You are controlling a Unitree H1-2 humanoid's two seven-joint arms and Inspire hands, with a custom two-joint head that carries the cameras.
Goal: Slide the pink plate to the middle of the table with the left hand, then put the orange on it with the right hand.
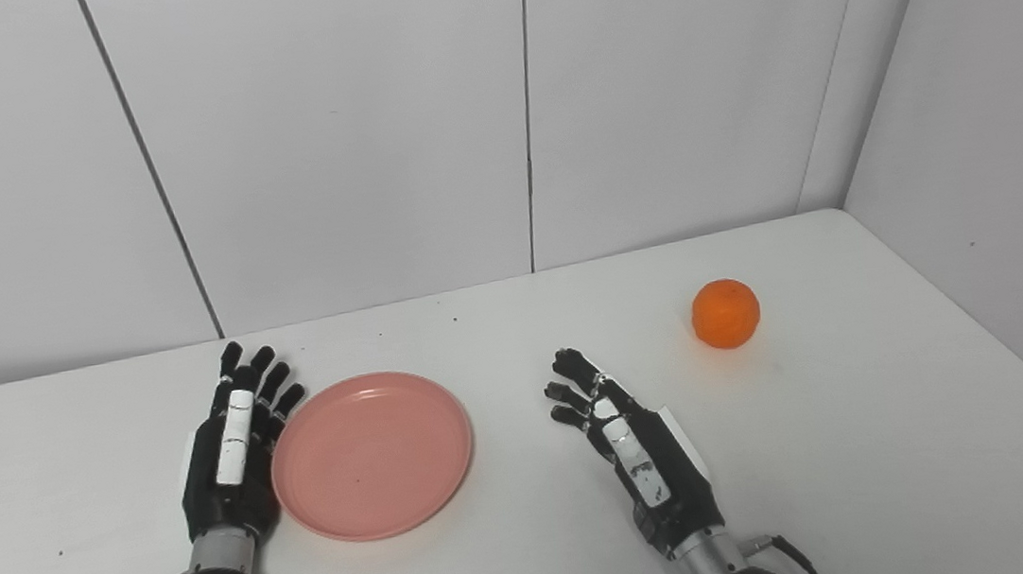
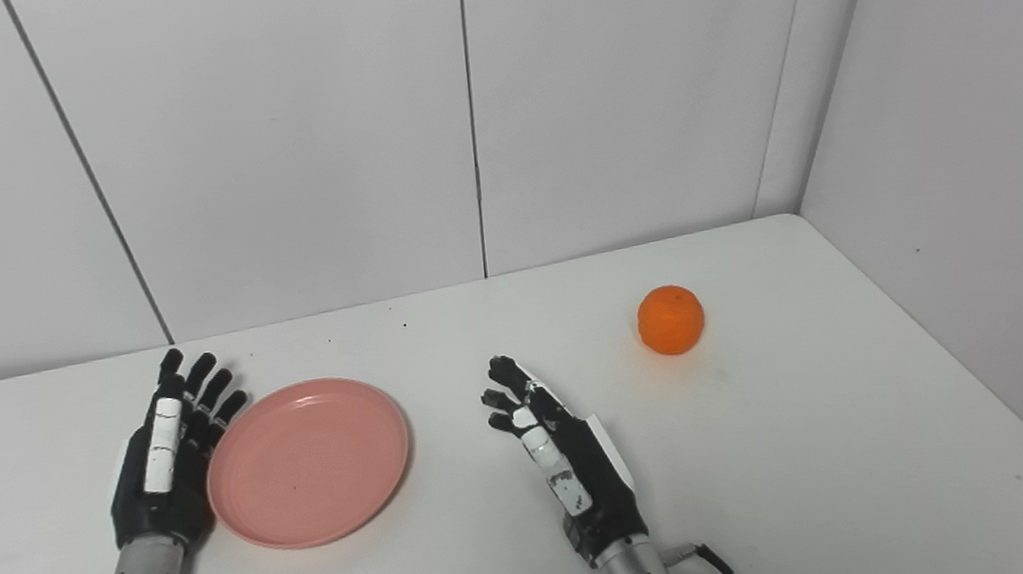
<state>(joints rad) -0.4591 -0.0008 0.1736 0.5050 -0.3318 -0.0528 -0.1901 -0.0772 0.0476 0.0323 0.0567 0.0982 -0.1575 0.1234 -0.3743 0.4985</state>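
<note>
A shallow pink plate (image 1: 371, 454) lies flat on the white table (image 1: 870, 439), left of centre, with nothing on it. My left hand (image 1: 234, 449) stands open right against the plate's left rim, fingers straight and pointing away from me. The orange (image 1: 725, 313) rests on the table at the far right, near the back. My right hand (image 1: 628, 441) is open at the table's middle, to the right of the plate and well short of the orange, holding nothing.
White wall panels rise behind the table, and a side wall (image 1: 990, 132) closes in the right edge. The table's rounded back corner (image 1: 832, 215) lies just behind the orange.
</note>
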